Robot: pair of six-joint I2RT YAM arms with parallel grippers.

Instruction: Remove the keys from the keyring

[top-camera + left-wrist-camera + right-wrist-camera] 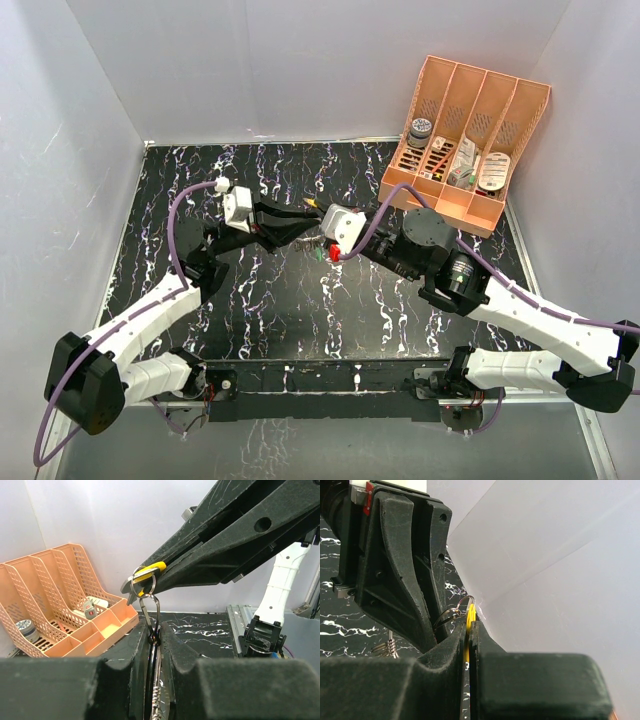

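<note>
Both grippers meet above the middle of the table. My right gripper (471,622) is shut on the yellow key (470,614). In the left wrist view that key's head (151,569) sticks out of the right gripper's black fingers (215,555). The thin silver keyring (143,583) hangs from it. A long wire clasp (151,611) with a spring runs from the ring down into my left gripper (156,631), whose jaws are closed on it. From above, a small green key (318,254) shows just below the left gripper (306,226) and the right gripper (322,230).
An orange plastic organiser (465,125) with several compartments of small items stands at the back right, seen too in the left wrist view as the organiser (60,605). White walls enclose the black marbled table (270,300) on three sides.
</note>
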